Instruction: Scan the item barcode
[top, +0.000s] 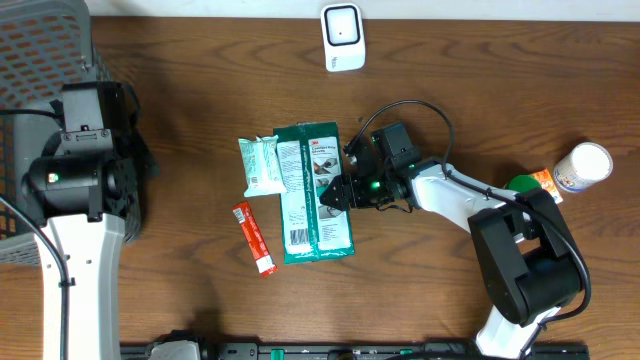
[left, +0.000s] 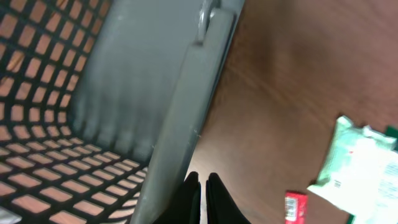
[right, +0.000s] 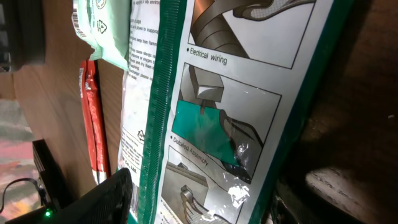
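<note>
A: On the brown desk (top: 180, 60), where is the green packet (top: 312, 195) found?
B: Mid-desk, flat, the right hand (top: 336, 194) spread at its right edge — a square pinch there is advised, barcode left uncovered.

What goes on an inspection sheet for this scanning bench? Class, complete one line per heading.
Surface: wooden table, no spills seen.
Job's things: green package lying flat mid-table; white scanner at the far edge.
Clutter: mint packet and red stick packet left of the package; white bottle at right.
Grippers: left gripper shut, beside the grey basket; right gripper open over the green package.
Cables: black cable looping above the right arm.
Surroundings: white strip beyond the table's far edge, black rail along the near edge.
</note>
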